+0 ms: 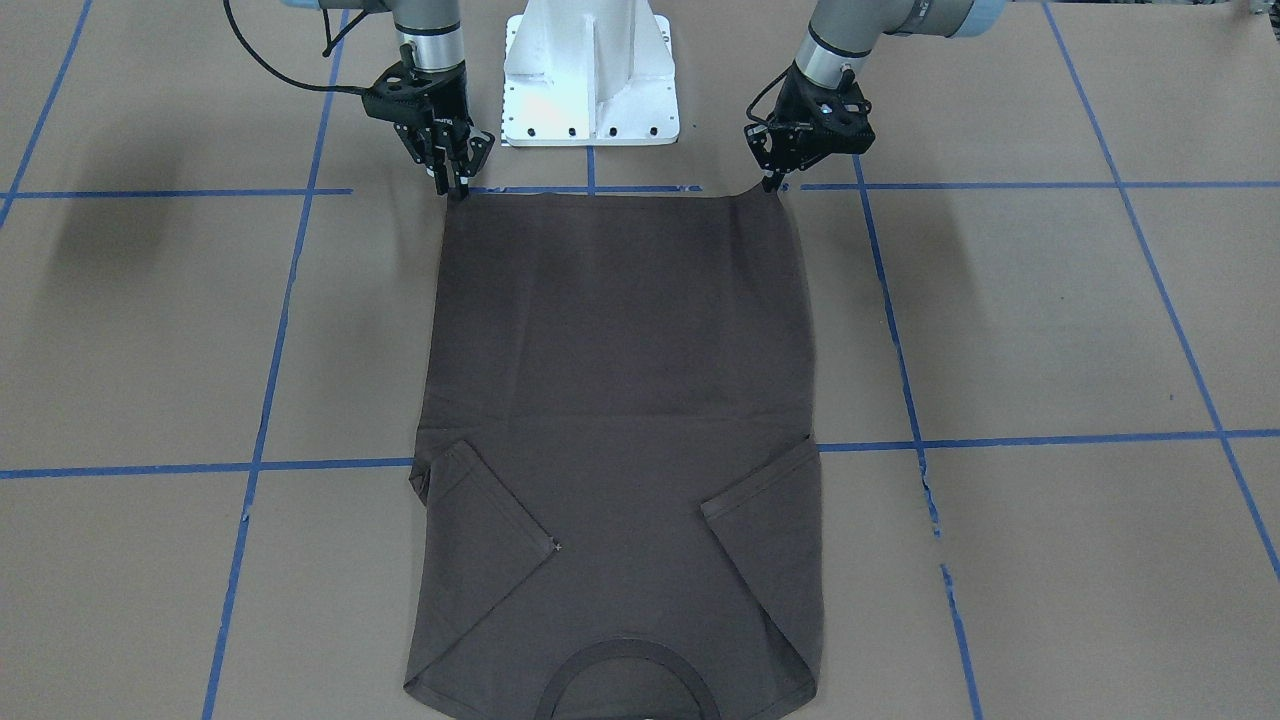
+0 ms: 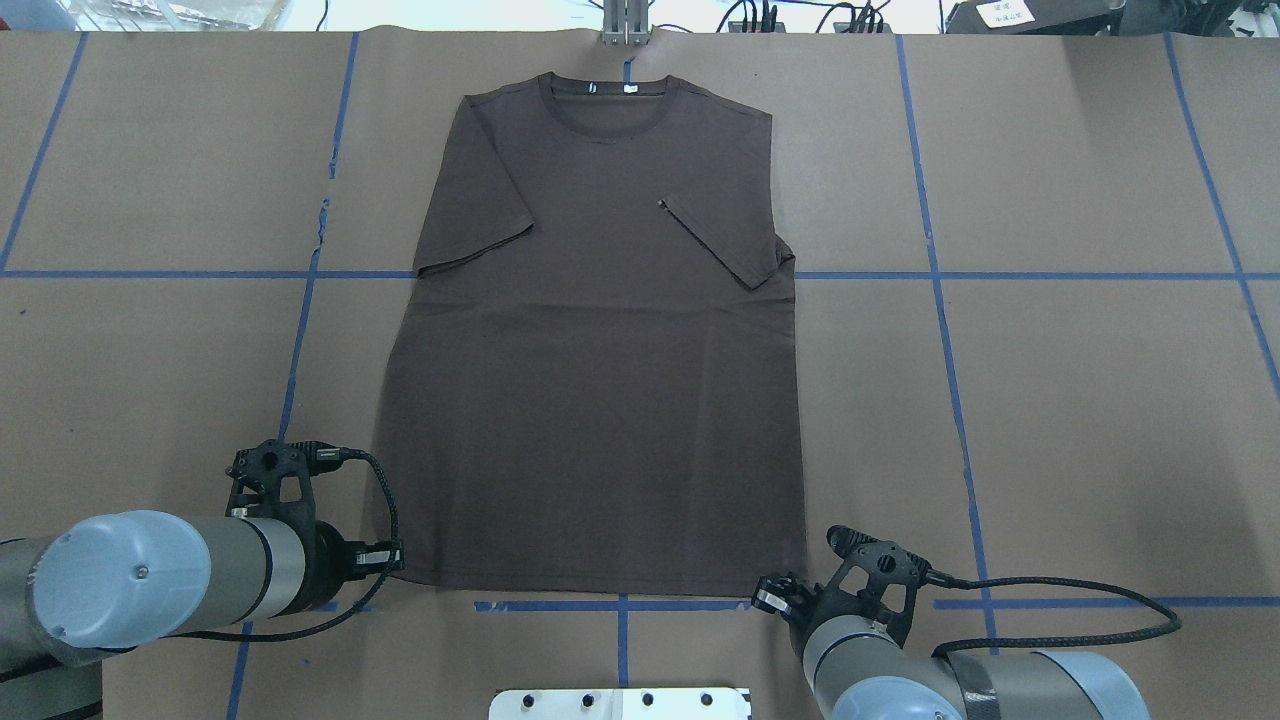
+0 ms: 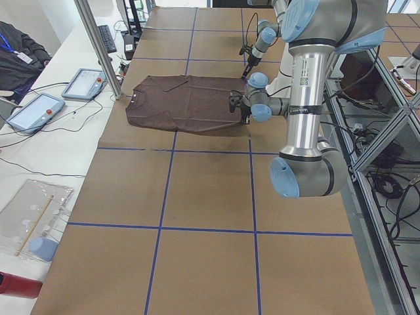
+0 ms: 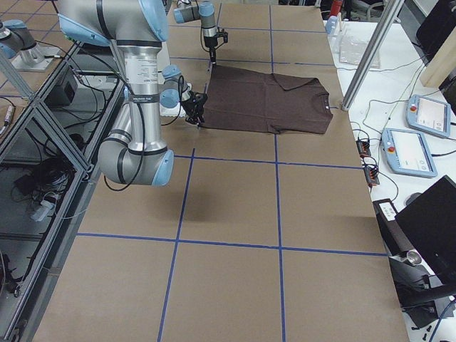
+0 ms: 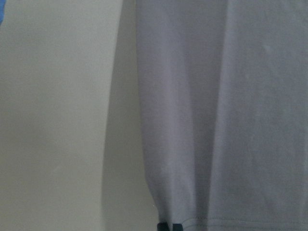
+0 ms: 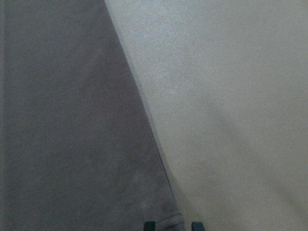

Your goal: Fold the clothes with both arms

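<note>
Brown T-shirt (image 1: 620, 350) flat; left end effector (image 1: 775, 186), right end effector (image 1: 456, 188) at hem.

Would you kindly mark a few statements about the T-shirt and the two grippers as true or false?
1. The T-shirt lies collar toward the white pedestal. False: its hem is nearest; the collar is far.
2. Both sleeves are folded inward over the body. True.
3. The left gripper and right gripper sit at the hem's corners. True.
4. The shirt is folded in half. False: it lies flat, full length.
</note>
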